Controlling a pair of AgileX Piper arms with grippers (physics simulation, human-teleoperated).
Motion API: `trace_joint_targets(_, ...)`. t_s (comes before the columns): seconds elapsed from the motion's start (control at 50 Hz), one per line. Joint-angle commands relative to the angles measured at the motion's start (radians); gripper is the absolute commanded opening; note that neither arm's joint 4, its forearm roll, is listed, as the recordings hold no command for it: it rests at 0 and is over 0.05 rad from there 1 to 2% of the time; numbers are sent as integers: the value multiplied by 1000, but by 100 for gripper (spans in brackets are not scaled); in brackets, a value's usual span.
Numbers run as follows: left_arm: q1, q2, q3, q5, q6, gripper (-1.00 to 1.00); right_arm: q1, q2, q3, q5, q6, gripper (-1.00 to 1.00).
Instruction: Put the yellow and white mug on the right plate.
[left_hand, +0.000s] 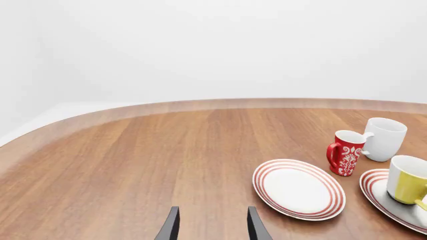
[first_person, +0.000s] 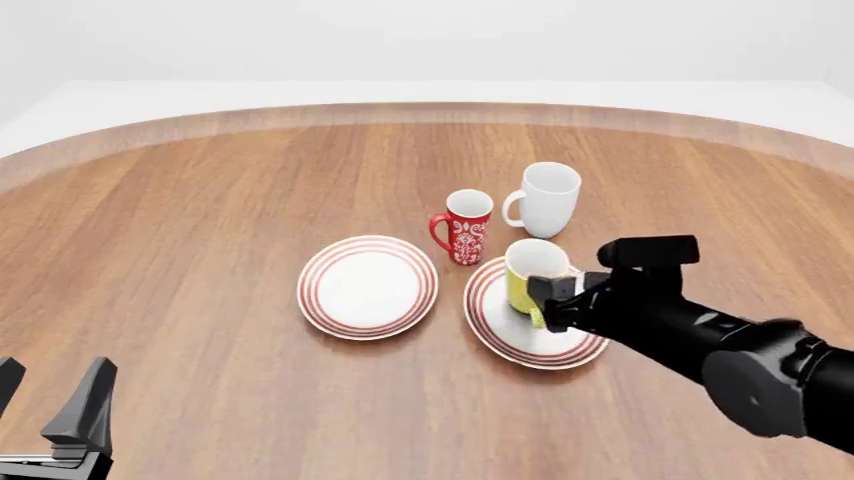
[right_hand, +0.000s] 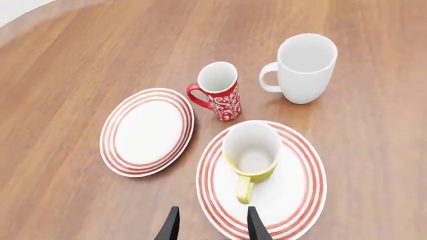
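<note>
A round wooden worktop (first_person: 200, 250) holds 2 plates and 3 mugs, seen from above and slightly behind the robot's 2 arms.

The yellow and white mug (first_person: 533, 275) stands upright on the right plate (first_person: 505, 335), a white plate ringed with thin red lines. In the right wrist view the mug sits near the plate's middle, white inside showing, its yellow handle (right_hand: 245, 187) pointing toward the camera.

The right hand (first_person: 551, 303) reaches in from the right on a black arm, low over the near-right part of that plate and just beside the mug. In the right wrist view its 2 dark fingertips (right_hand: 255, 226) stand apart on either side of the handle's end without touching it, so the hand is open and holds nothing.

The left hand (first_person: 51, 405) rests at the near-left corner, well apart from everything, pointing forward. Its fingers are spread and empty.

The left plate (first_person: 367, 286), a matching one, lies bare just beside the right plate. Behind them stand a red patterned mug (first_person: 465, 226) and a larger white mug (first_person: 547, 199).
</note>
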Motion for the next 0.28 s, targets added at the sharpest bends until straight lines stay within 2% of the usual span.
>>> trace_joint_targets(0.02, 0, 0, 0, 0, 0, 100, 3, -147, -30, 122, -23, 100)
trace_joint_targets(0.28, 0, 0, 0, 0, 0, 100, -2, -286, -76, 255, -48, 100)
